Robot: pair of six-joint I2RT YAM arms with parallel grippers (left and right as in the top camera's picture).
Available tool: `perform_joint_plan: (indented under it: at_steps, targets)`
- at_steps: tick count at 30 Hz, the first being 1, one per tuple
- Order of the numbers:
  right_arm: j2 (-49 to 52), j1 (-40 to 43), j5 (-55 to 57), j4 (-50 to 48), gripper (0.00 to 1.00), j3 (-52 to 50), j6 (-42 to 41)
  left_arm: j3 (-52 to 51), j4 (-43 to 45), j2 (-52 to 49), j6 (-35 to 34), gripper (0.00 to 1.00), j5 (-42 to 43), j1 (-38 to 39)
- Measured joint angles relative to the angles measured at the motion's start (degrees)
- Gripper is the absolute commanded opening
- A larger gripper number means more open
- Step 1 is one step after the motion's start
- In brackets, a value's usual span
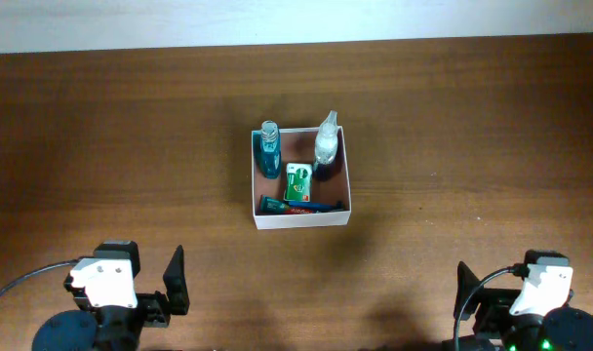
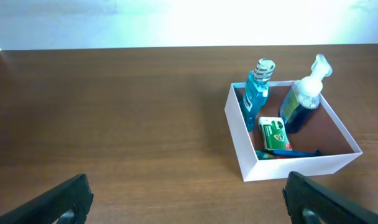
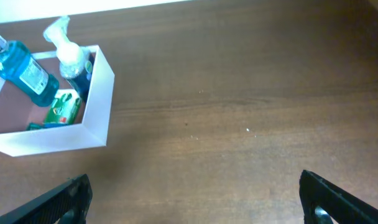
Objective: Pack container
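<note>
The container (image 1: pixel 301 219), a square shallow box with white walls and a reddish-brown floor, sits at the table's middle. In it stand a blue bottle (image 1: pixel 269 151) and a white pump bottle (image 1: pixel 326 141). A green box (image 1: pixel 297 182) and a thin dark blue item (image 1: pixel 296 206) lie in it. My left gripper (image 2: pixel 189 205) is open and empty, well short of the container (image 2: pixel 301 167), which lies ahead to its right. My right gripper (image 3: pixel 195 202) is open and empty, with the container (image 3: pixel 99 93) ahead to its left.
The dark wooden table (image 1: pixel 101 146) surrounds the container. A pale wall runs along the table's far edge (image 1: pixel 296 44). Both arms' bases, left (image 1: pixel 111 288) and right (image 1: pixel 535 297), sit at the near edge.
</note>
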State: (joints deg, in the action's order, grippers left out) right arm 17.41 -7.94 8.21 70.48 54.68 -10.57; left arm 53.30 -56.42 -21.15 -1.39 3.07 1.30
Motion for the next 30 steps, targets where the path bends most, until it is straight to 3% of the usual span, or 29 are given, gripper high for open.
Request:
perform_joint_plan:
  at_steps: [13, 18, 22, 27, 30]
  targets:
    - [-0.09, 0.00, 0.22, 0.24, 0.98, 0.00, -0.02, -0.17, -0.11, 0.00, -0.20, 0.99, 0.00, 0.00]
    - [-4.76, 0.02, 0.48, -0.68, 0.98, -0.94, 0.00, -0.17, -0.15, 0.00, -0.20, 0.99, 0.00, 0.00]
    - [-10.19, 0.52, 0.52, -7.45, 0.98, -6.67, -0.02, -0.22, -0.17, 0.00, -0.20, 0.99, 0.00, 0.00]
    - [-16.09, 1.25, -0.81, -19.39, 0.98, -20.98, -0.02, -0.24, -0.20, 0.00, -0.20, 0.99, -0.02, 0.00]
    - [-16.55, 1.27, -2.05, -31.69, 0.98, -30.34, -0.02, -0.28, -0.22, 0.00, -0.20, 0.99, 0.00, 0.00]
